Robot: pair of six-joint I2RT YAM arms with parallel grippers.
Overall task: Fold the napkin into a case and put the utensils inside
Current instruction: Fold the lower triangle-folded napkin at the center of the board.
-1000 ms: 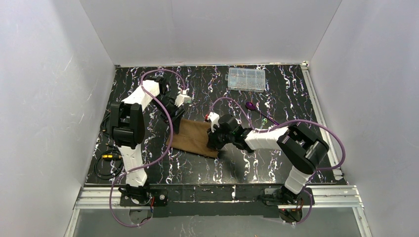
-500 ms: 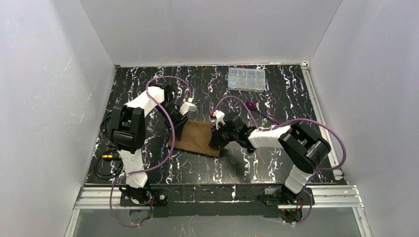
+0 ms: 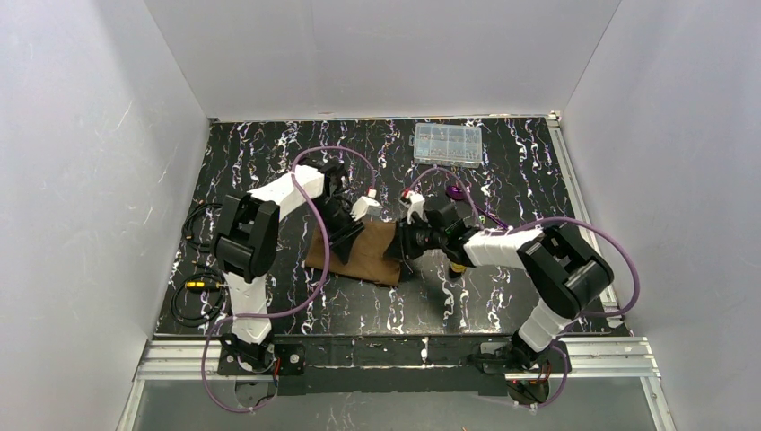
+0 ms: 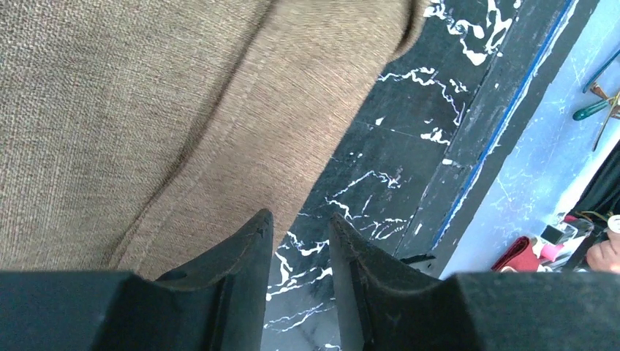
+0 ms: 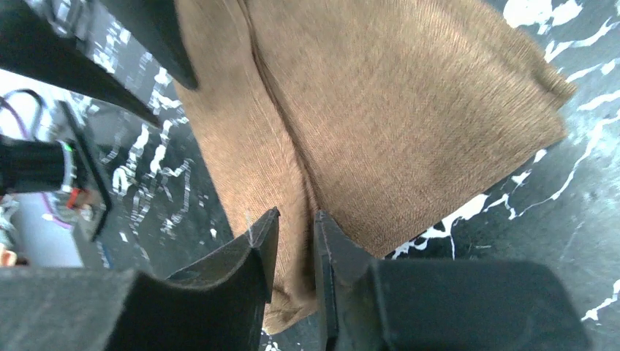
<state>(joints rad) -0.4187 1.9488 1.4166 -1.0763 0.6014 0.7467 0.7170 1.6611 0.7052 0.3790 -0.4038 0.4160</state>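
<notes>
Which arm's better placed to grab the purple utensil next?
Right, likely. The purple utensil lies right of the napkin, just beyond the right arm; the right gripper is at the napkin's right edge. The left gripper, at its far edge, would have to reach across that arm.

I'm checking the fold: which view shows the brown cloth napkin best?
Right wrist: the plain brown cloth napkin fills it close up, with its crease, an edge and a corner clear. Top external shows its outline, but small and partly hidden. Left wrist shows a large part close up too, with a fold line and an edge, but less of its outline.
</notes>
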